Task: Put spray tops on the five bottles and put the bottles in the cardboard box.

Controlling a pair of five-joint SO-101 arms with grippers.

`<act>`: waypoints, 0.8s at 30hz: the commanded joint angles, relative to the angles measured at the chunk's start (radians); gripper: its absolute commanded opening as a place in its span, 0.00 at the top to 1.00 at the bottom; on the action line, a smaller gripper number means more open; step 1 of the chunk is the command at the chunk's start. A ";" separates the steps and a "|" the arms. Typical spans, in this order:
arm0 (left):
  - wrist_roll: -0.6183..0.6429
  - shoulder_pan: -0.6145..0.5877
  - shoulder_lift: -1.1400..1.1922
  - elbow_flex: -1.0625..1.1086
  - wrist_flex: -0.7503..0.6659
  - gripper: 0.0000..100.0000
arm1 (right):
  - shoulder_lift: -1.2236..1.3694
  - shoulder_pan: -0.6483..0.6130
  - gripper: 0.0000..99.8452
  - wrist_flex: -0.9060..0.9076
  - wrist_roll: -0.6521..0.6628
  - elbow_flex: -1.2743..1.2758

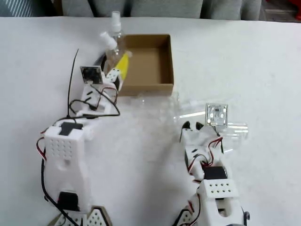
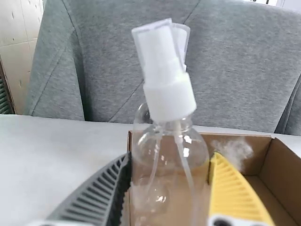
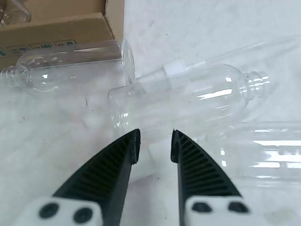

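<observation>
One bottle (image 2: 167,155) with its spray top (image 2: 164,84) on is held tight by the left gripper (image 2: 170,162), right at the side wall of the cardboard box (image 1: 167,61), so I think the step now is putting this bottle in the box. It is already over the wall and down in the box, and next the gripper must let go. The right gripper (image 3: 154,141) hangs open just a little over the bare bottles (image 3: 202,94) that lie on the table (image 1: 244,52) near the box.
</observation>
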 commanded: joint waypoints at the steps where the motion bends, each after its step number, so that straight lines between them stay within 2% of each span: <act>1: 0.015 -0.024 -0.081 0.002 -0.014 0.76 | -0.010 0.010 0.91 -0.016 0.005 -0.006; 12: 0.015 -0.018 -0.101 0.008 -0.014 0.76 | -0.010 0.010 0.91 -0.018 0.005 -0.006; 18: 0.014 0.021 -0.217 0.127 -0.015 0.76 | -0.010 0.008 0.91 -0.018 0.005 -0.006; 24: 0.011 0.030 -0.242 0.146 -0.012 0.76 | -0.010 0.010 0.91 -0.018 0.005 -0.006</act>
